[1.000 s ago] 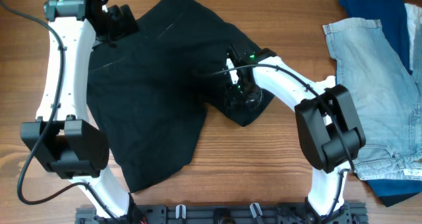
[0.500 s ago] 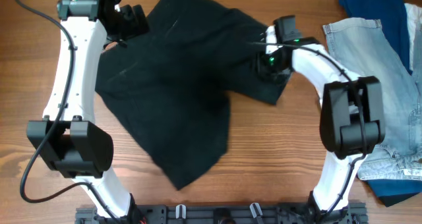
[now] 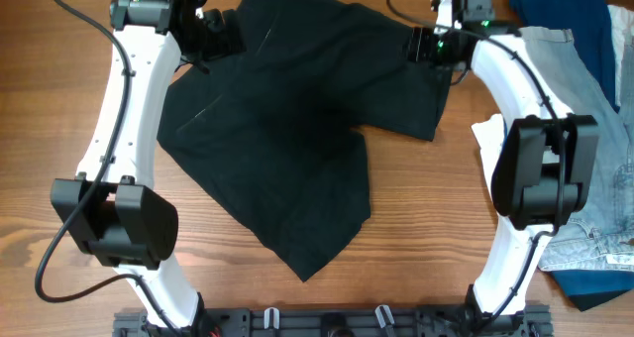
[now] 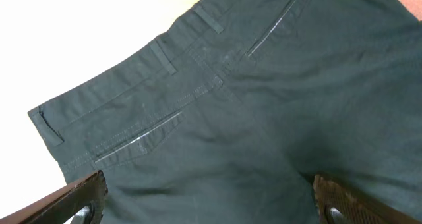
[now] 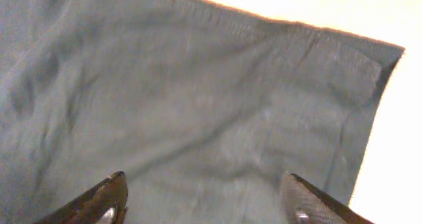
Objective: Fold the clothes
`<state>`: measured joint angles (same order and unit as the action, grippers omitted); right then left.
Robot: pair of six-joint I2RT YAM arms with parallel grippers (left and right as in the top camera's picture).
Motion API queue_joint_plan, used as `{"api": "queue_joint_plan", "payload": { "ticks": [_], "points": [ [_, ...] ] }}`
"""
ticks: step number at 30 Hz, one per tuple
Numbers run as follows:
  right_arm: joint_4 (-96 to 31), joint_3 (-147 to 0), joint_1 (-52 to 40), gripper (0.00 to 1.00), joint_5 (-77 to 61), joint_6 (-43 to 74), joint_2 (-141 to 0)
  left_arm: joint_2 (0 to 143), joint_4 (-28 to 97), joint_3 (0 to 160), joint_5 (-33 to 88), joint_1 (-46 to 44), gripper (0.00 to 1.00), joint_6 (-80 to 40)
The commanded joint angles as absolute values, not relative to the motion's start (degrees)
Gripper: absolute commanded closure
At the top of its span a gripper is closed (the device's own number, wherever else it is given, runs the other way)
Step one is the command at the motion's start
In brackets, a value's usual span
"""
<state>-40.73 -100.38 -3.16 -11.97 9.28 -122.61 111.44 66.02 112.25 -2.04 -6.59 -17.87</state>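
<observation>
shorts spread flat, both jaws apart

overhead: black shorts (image 3: 287, 129) lie spread on the table (image 3: 416, 238) between the arms. left gripper (image 3: 216, 35) is at their top left edge, right gripper (image 3: 428, 48) at the top right corner.
left wrist: fingers (image 4: 72, 197) wide apart over the waistband.
right wrist: fingers (image 5: 105, 197) apart over a hemmed corner.

Left wrist cam: black shorts (image 4: 250, 118) fill most of the frame, lying flat with the back side up. Waistband (image 4: 132, 79) runs diagonally from lower left to top centre, with three belt loops (image 4: 165, 56) on it. Two slit pockets (image 4: 138, 141) sit just below the band, either side of the centre seam. Left gripper (image 4: 211, 197) hangs above the fabric, fingers (image 4: 79, 197) spread wide in the bottom corners with nothing clamped. Table (image 4: 66, 26) top left is blown out white.
</observation>
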Motion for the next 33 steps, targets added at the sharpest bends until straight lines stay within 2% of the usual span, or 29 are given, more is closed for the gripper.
{"api": "queue_joint_plan", "payload": {
  "ticks": [1, 8, 13, 16, 20, 26, 33],
  "points": [
    [-49.15, -103.44, -4.19, 0.18, -16.99, 6.35, -117.05, 111.77, 65.98, 112.29, -2.68, -6.44, 0.0, -16.67],
    [-64.4, -103.39, -7.57, 0.17, -22.0, 6.83, -108.09, 111.77, 67.05, 112.29, -3.07, -5.87, 0.0, -14.04],
    [-72.77, -103.02, -12.8, 0.18, -21.1, 8.05, -105.49, 111.77, 67.35, 112.29, -3.07, -5.85, 0.0, -13.85],
    [-74.98, -99.74, -16.56, 0.17, -17.63, 12.58, -104.6, 111.77, 67.48, 112.29, -3.09, -5.85, 0.0, -13.85],
    [-71.53, -90.96, -21.71, 0.17, -17.08, 17.8, -103.9, 111.77, 67.48, 112.29, -5.63, -5.52, 0.0, -13.69],
    [-58.19, -77.03, -30.0, 0.21, -18.46, 20.56, -103.92, 111.77, 67.53, 112.29, -6.07, -3.88, 0.0, -13.89],
    [-50.78, -66.96, -32.18, 0.25, -6.42, 27.99, -103.92, 111.77, 68.01, 112.29, -6.07, -3.57, 0.0, -13.89]
  ]
}}
